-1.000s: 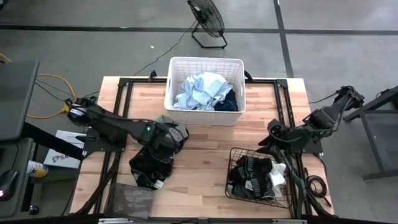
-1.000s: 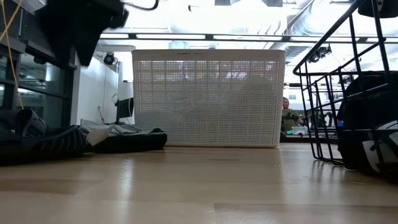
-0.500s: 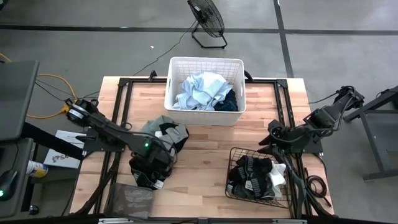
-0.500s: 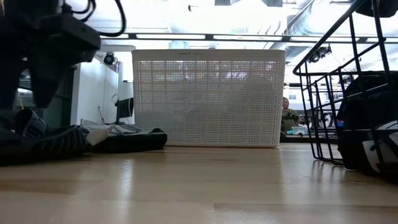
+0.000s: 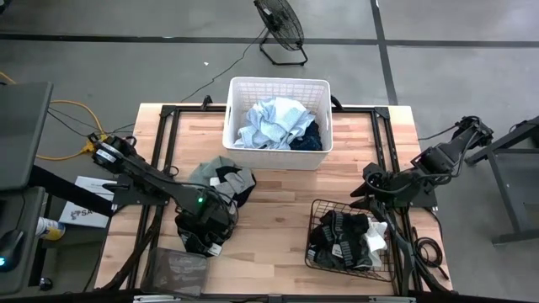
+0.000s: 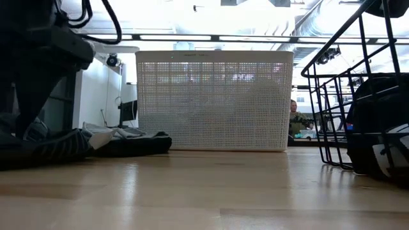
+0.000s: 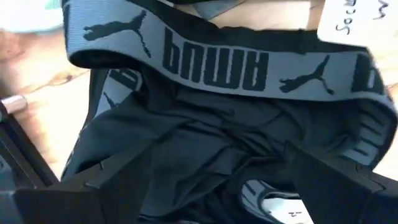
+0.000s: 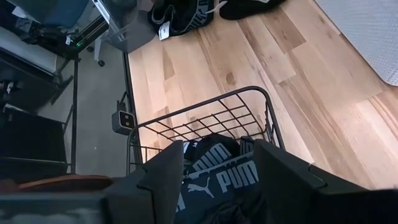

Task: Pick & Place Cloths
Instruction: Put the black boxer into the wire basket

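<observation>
Since a second ago the left pincer (image 5: 205, 220) has swung from above the grey-green cloth (image 5: 226, 175) toward the front edge of the bench (image 5: 278, 244) and dropped onto the black underwear (image 7: 205, 134) lying there. Its wrist view shows the fingers (image 7: 112, 186) spread wide on either side of the crumpled fabric, not yet closed, so a grasp looks about to start. The grey waistband lies just beyond the fingertips.

The white laundry basket (image 5: 320, 87) at the back edge holds light blue cloths (image 5: 271, 122). The right pincer (image 5: 369, 192) waits open above the wire basket (image 8: 205, 118) near the front right corner, which holds more dark garments. The route between pile and baskets looks unobstructed.
</observation>
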Motion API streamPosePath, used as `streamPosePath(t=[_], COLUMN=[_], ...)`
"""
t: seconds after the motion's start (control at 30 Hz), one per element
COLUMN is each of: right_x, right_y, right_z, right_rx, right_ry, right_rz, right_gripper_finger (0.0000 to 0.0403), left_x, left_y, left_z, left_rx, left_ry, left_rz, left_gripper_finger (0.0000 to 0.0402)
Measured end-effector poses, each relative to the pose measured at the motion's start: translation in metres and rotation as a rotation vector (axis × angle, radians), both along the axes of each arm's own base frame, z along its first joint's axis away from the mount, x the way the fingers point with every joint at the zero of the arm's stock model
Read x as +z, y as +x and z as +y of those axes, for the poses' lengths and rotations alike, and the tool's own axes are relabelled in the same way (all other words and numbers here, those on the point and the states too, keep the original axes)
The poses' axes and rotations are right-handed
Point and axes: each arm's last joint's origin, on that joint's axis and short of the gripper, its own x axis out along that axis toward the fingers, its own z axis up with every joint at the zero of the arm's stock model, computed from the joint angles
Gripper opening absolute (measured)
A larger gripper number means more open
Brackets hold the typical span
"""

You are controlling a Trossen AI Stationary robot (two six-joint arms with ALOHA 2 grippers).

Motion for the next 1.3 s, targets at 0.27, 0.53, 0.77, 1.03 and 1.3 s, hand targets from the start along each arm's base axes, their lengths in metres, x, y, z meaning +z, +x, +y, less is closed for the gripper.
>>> streamPosePath(t=[0.27, 0.53, 0.77, 1.03, 1.3], right_x=[0.000, 0.001, 0.001, 0.001, 0.001], right_y=[0.000, 0.001, 0.001, 0.002, 0.002], right_z=[0.000, -0.001, -0.001, -0.002, -0.002], right_rx=[-0.001, -0.039, -0.068, -0.104, -0.104], right_ry=[0.002, -0.002, 0.012, 0.018, 0.015], right_rz=[-0.002, -0.018, -0.019, -0.025, -0.026], right_gripper_finger=[0.0188, 0.0188, 0.0188, 0.0188, 0.0188], left_x=[-0.019, -0.038, -0.061, -0.065, -0.064], left_y=[0.008, 0.012, 0.003, 0.004, 0.005], left_z=[-0.004, -0.006, -0.004, -0.004, -0.006], left_rx=[-0.047, -0.089, -0.080, -0.112, -0.119], left_ry=[0.026, 0.002, -0.079, -0.096, -0.139], left_rz=[0.058, 0.046, 0.017, 0.000, -0.017], left_gripper_finger=[0.0347, 0.0347, 0.0347, 0.0278, 0.0116])
